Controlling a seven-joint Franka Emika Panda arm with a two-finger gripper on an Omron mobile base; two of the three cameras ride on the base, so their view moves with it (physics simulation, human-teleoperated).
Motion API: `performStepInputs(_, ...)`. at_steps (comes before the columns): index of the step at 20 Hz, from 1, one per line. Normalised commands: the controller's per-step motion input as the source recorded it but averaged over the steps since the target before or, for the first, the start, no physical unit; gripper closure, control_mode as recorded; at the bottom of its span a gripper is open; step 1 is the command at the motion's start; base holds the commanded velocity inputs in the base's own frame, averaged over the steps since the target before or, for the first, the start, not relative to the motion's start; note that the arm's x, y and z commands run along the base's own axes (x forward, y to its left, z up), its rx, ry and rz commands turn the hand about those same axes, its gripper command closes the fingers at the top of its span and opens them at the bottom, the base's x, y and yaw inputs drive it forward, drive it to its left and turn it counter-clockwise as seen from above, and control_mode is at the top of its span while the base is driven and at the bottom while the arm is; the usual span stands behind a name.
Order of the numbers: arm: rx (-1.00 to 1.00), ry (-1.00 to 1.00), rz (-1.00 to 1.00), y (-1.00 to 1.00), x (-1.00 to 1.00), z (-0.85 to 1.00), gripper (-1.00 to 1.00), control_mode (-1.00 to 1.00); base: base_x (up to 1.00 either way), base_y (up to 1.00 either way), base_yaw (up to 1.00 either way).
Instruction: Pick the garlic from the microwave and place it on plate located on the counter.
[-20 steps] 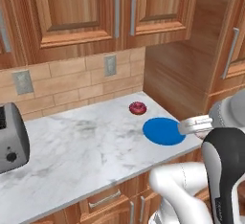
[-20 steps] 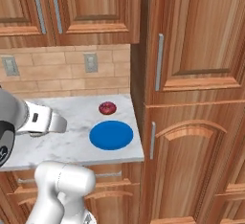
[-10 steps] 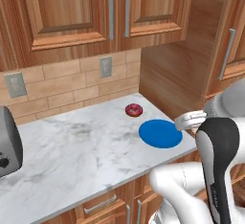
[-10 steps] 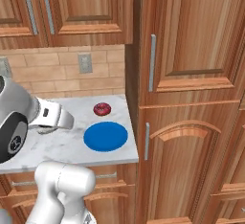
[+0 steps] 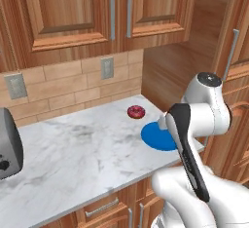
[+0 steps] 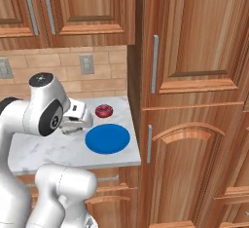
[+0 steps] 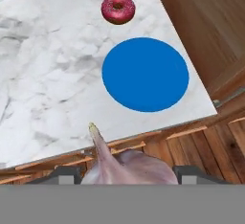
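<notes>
We note the garlic (image 7: 125,163) low in the hand view, between the two dark finger tips, its thin stem tip pointing up toward the counter (image 7: 43,74). The gripper (image 7: 127,174) is closed on the bulb; only the upper part of the bulb shows, the rest cut off at the bottom of that view.

Ahead on the white marble lies the blue plate (image 7: 145,74), bare, near the counter's front edge and its right end. A red donut (image 7: 118,8) sits just beyond the plate, apart from it, toward the brick backsplash. Nothing lies between the held garlic and the plate.

In the left base view the arm's own white link hides the near side of the plate (image 5: 156,137); the donut (image 5: 135,111) stays clear of it. A dark grey toaster (image 5: 8,146) is cut off at the left edge.

In the right base view the hand sits beside the plate (image 6: 107,139), over the counter (image 6: 48,146); the fingers and garlic are too small and hidden to make out there. Donut (image 6: 103,110) behind the plate. A tall wooden cabinet (image 6: 194,100) stands against the counter's right end.
</notes>
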Motion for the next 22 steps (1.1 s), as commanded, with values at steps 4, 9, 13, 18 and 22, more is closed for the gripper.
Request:
performStepInputs(4,-0.03,0.11,0.0,0.01,1.0,-0.99,1.0,-1.0,0.0,0.0,0.0)
performStepInputs(9,0.01,0.04,0.0,-0.05,1.0,-0.84,1.0,-1.0,0.0,0.0,0.0)
performStepInputs(13,0.05,0.02,0.0,-0.08,0.99,-0.69,1.0,-1.0,0.0,0.0,0.0)
performStepInputs(18,0.04,0.05,0.0,-0.09,0.8,-0.2,1.0,-1.0,0.0,0.0,0.0)
performStepInputs(22,0.04,0.06,0.0,-0.27,0.46,-0.05,1.0,-1.0,0.0,0.0,0.0)
